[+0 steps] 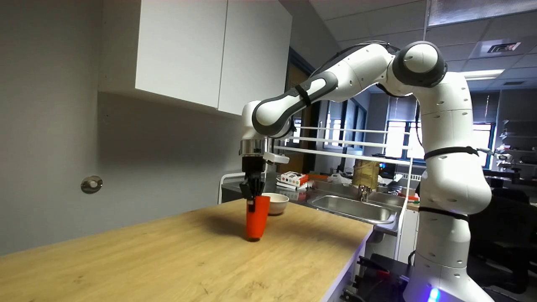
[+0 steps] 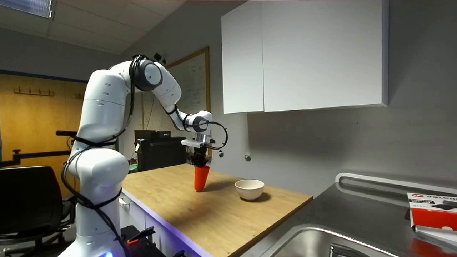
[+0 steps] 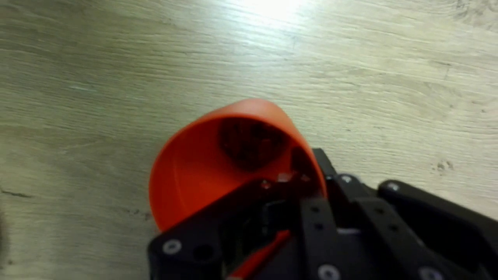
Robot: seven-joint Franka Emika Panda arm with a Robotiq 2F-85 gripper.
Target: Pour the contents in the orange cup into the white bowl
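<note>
Over the wooden counter [image 1: 180,260], mouth upward, leaning slightly: one orange cup [image 1: 256,220]. Plain, tapered, wider at the rim. Base close to the counter; whether it touches cannot be told. At the bottom, per the wrist view: dark contents [image 3: 251,146], too blurred to itemise.

Fingers [image 3: 325,163], black: pinching the cup's side at the rim, one inside, one outside.

White bowl [image 2: 249,191], one: round, upright on the counter, apart from the cup, at 3 o'clock from it in an exterior view. In an exterior view where the cup is partly before it, the bowl [image 1: 280,204] is at 2 o'clock.

Surroundings, by clock from the cup in an exterior view:
Robot arm [image 2: 103,96], white with grey joints; base at 8 o'clock, wrist above the cup at 12.
Whiteboard [image 2: 191,84], wood-framed, at 12 o'clock, partly behind the arm.
Cupboard [image 2: 314,57], white, hung high, at 1 o'clock.
Box [image 2: 432,217], red and white, at 3 o'clock, well apart.
Sink [image 2: 307,242], metal, at 4 o'clock, partly out of view.
Chair [image 2: 30,200], black, at 9 o'clock, past the arm.
</note>
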